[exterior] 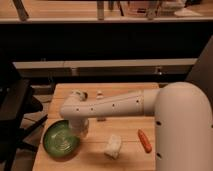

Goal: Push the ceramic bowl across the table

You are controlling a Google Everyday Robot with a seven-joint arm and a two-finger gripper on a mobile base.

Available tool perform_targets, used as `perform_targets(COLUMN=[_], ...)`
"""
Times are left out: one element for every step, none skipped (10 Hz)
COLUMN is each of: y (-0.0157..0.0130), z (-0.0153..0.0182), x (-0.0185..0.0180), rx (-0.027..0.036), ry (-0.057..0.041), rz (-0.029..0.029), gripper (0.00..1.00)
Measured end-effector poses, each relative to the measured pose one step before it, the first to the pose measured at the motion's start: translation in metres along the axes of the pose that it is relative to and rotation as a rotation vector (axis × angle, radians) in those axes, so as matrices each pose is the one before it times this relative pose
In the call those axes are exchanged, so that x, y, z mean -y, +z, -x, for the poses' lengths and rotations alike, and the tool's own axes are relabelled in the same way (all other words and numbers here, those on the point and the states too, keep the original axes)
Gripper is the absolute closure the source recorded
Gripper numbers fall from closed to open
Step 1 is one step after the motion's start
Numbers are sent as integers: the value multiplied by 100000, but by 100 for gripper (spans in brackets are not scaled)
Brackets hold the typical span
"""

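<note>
Gripper low, just above the table, pressed up against right rim of ceramic bowl. It's shut, but honestly can't tell if it's holding anything.

Green bowl sits front-left corner of wooden table.

Looks like push just starting or mid-way. Next move, I'd guess: steady sideways shove, stay low so bowl doesn't tip.

White lump and orange carrot-looking thing to right, well apart from bowl. Dim room, dark chair at left, long counter behind.
</note>
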Motion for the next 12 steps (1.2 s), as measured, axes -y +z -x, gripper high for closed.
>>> perform_targets(y=[-63, 22, 36, -4, -62, -21, -22, -54, -26, -39, -63, -12], z=[-193, -239, -78, 130, 80, -25, -212, -202, -110, -9, 119, -19], x=[752, 549, -59, -584, -410, 94, 581, 557, 435, -162, -414, 63], rx=[386, -2, 126, 176, 6, 183, 260, 115, 393, 66, 197, 134], ry=[-2021, -903, -578, -1183, -801, -903, -1363, -1150, -1384, -1343, -1180, -865], rz=[605, -320, -124, 130, 95, 268, 135, 106, -58, 226, 168, 74], gripper=[100, 100, 100, 100, 100, 100, 100, 100, 100, 100, 100, 100])
